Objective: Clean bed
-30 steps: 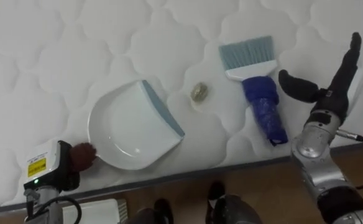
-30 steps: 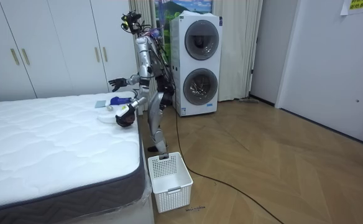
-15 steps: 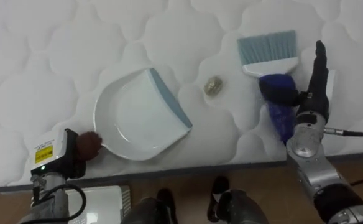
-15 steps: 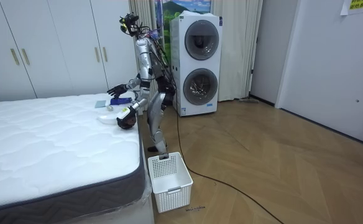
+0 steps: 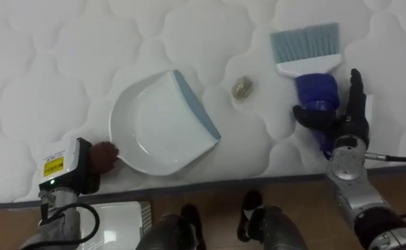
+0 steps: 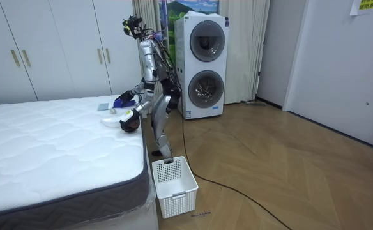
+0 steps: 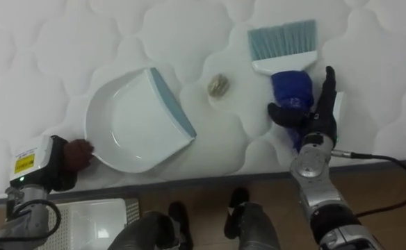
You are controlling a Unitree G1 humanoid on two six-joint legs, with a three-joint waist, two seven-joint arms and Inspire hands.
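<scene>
A white dustpan [image 5: 163, 126] with a blue-grey lip lies on the quilted mattress [image 5: 43, 62], near its edge. My left hand [image 5: 102, 154] is curled at the pan's rear rim, holding it. A small crumpled scrap [image 5: 242, 88] sits just right of the pan's lip. Further right lies a brush [image 5: 315, 94] with pale blue bristles and a dark blue handle. My right hand [image 5: 347, 118] rests over that handle, fingers straight and the thumb reaching across it. In the right eye view the dustpan [image 7: 135, 121], scrap [image 7: 218, 85], brush [image 7: 290, 87] and right hand [image 7: 323, 114] sit the same way.
I stand at the bed's side edge [image 5: 272, 182] on wooden floor. A white slatted basket [image 6: 174, 179] stands on the floor beside my feet. Stacked washing machines [image 6: 201, 67] are behind me and white wardrobes [image 6: 46, 51] line the far wall.
My right hand has come in from the right and lowered onto the brush handle, its thumb now across it. The view has shifted a little. The left hand stays at the dustpan.
</scene>
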